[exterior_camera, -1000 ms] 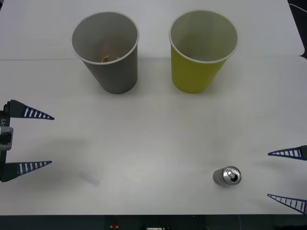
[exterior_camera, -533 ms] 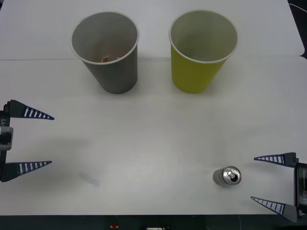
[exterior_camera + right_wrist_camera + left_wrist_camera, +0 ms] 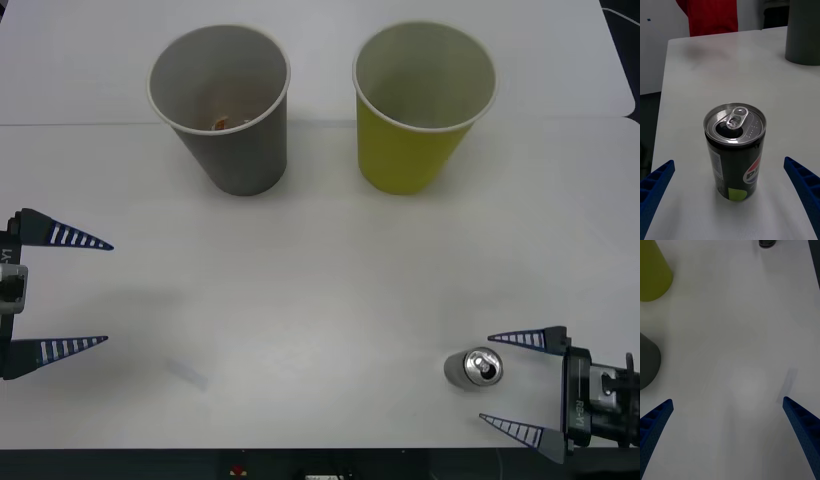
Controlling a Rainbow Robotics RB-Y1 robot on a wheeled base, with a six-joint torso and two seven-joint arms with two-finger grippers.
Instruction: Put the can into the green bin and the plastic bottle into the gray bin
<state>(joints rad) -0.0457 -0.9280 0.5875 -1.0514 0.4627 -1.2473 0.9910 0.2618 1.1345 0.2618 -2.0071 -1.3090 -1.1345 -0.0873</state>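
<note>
Front view: right gripper (wide open) beside the can.

Readable marks: "RB-Y1" on the right gripper; red-white-blue Pepsi globe logo on the can, partly turned away at its 4 o'clock side. Small white print panel illegible.

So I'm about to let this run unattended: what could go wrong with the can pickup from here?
The right gripper is open beside the upright can, not yet around it. The can is small and already opened; a fingertip clipping it could tip or roll it, perhaps spilling any leftover liquid. It also stands near the table's front edge, so a nudge might push it off. The green bin is a paper cup; a hard drop could topple it. The left gripper waits open, far away.
</note>
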